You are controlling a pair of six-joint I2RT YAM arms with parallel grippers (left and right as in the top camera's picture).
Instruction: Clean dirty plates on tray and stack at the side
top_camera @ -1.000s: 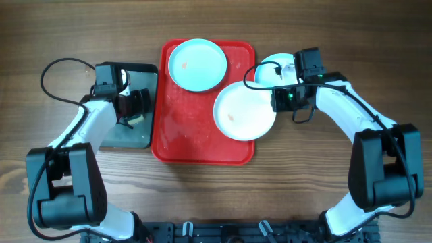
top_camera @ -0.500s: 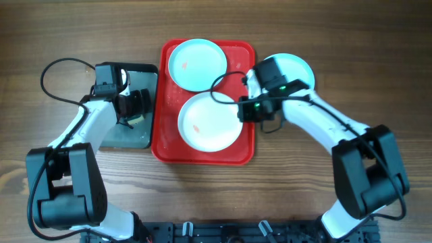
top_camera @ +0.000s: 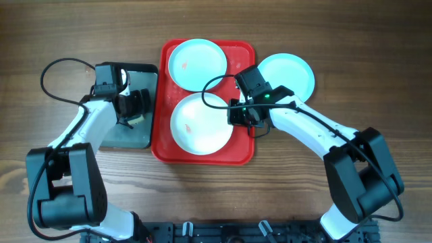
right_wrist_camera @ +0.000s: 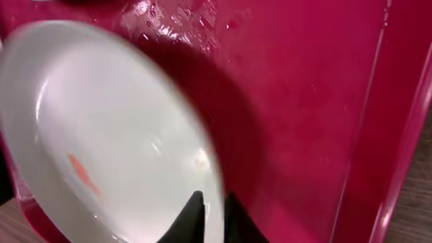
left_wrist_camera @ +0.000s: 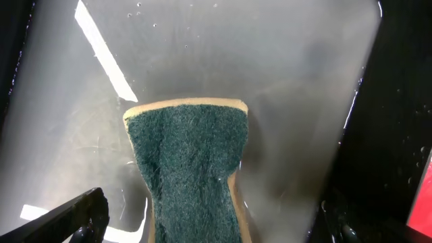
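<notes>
**Right gripper (right_wrist_camera: 210,210) clamped on white plate (top_camera: 201,123), inside tray (top_camera: 246,154)**

A second ago the plate overhung the tray's right edge. Now it fills the near half, just beside the far blue plate (top_camera: 196,63). A second blue plate (top_camera: 287,73) lies off-tray, right. Left gripper (top_camera: 140,108) gapes over the sponge (left_wrist_camera: 185,162), fingertips cropped.

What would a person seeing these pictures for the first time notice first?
The red plastic tray stands out, and on it a white round plate with a reddish smear, its right rim held by the right gripper. A light blue round plate lies beyond it on the tray, another light blue plate on the table to the right. At left, a green sponge lies on a dark grey metal tray.
</notes>
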